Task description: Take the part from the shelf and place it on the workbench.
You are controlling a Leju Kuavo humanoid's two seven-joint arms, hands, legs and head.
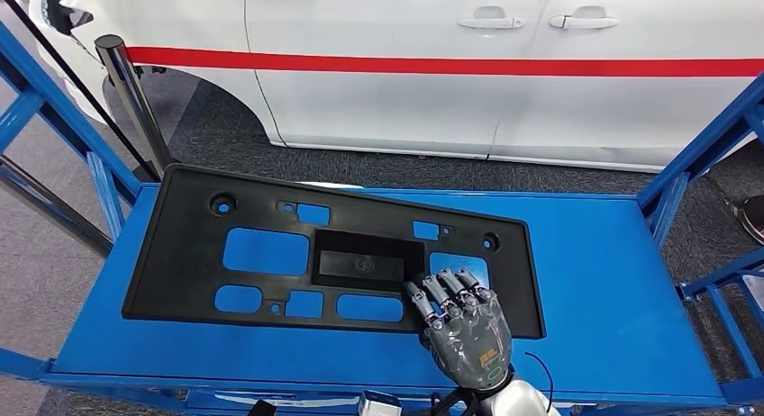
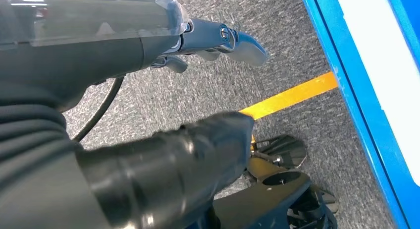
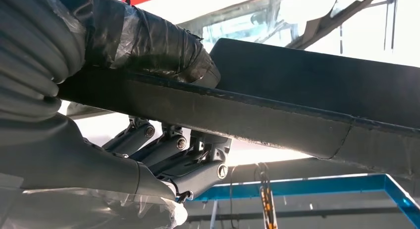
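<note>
Right hand (image 1: 468, 330) grips the near edge of the black part (image 1: 270, 254): fingers on top in head view; in the right wrist view the thumb (image 3: 158, 45) and fingers (image 3: 173, 154) clamp the edge from opposite faces. Part stretches ahead and to the left of the hand, over the blue bench (image 1: 613, 281); cannot tell if it lies fully flat. Step, as I read it: placing. Next move needs the part settled square on the bench before the hand releases. Left hand (image 2: 218, 40) hangs over the floor, holding nothing; fingers look extended. White car (image 1: 450, 65) beyond. No readable labels or writing.
</note>
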